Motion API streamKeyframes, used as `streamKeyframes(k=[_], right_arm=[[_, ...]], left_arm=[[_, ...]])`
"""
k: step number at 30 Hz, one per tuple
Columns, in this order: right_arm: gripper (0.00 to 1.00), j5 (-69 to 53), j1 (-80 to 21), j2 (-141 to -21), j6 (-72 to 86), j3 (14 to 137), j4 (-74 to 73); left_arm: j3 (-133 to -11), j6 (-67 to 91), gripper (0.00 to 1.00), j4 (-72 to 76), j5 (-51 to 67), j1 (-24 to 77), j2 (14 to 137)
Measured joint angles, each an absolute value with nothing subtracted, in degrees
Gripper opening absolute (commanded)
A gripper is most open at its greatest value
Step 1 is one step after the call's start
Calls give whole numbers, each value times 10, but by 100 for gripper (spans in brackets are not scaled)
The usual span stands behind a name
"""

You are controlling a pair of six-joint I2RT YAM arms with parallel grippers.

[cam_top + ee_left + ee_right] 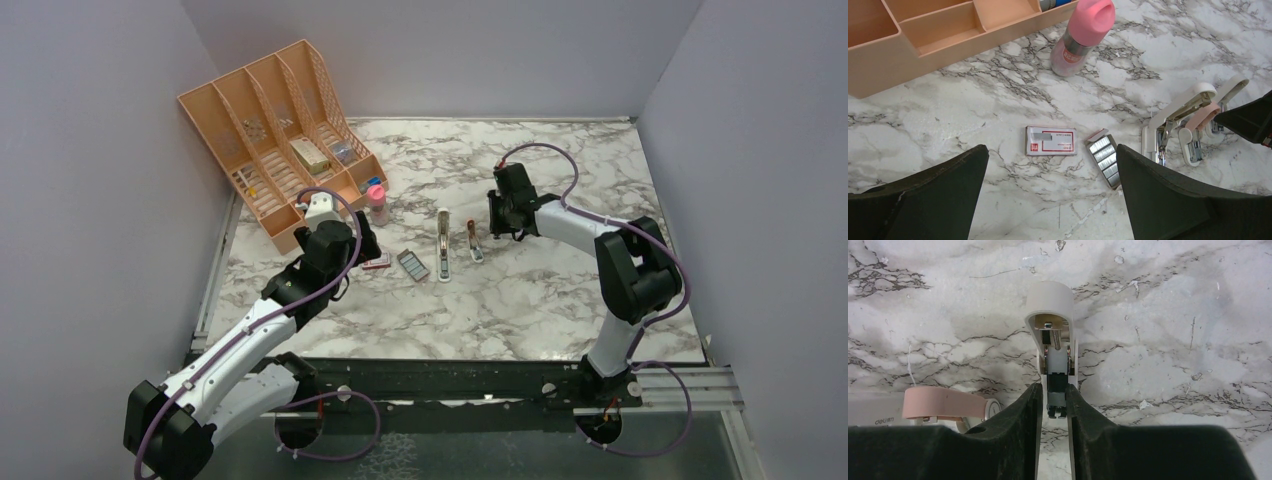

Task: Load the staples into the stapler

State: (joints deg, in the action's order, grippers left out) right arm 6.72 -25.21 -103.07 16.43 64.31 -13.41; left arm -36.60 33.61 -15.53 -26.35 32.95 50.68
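Observation:
The staples (1104,159) are silvery strips in a small grey tray (412,264) lying on the marble table. Their red-and-white sleeve (1051,140) lies just left of the tray, and shows in the top view (377,263). Three staplers lie opened out to the right of the tray, two white and one pink. My left gripper (1050,165) is open and empty, hovering near the sleeve and tray. My right gripper (1053,390) is slightly open at the rightmost white stapler (1049,302), and shows in the top view (497,218).
An orange desk organizer (270,140) stands at the back left, close behind my left gripper (362,245). A pink-capped bottle (1083,35) stands upright in front of it, near the sleeve. Grey walls enclose the table on three sides.

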Motion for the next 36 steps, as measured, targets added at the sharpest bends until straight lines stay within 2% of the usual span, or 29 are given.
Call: streamKeyframes(k=[14, 26, 36], right_arm=[[38, 67, -252, -1031, 164, 656, -163], [34, 67, -252, -1024, 165, 662, -166], [53, 40, -252, -920, 178, 653, -158]], left_arm=[[-366, 336, 99, -155, -263, 329, 507], [-366, 336, 99, -155, -263, 329, 507], [-366, 334, 99, -147, -248, 329, 506]])
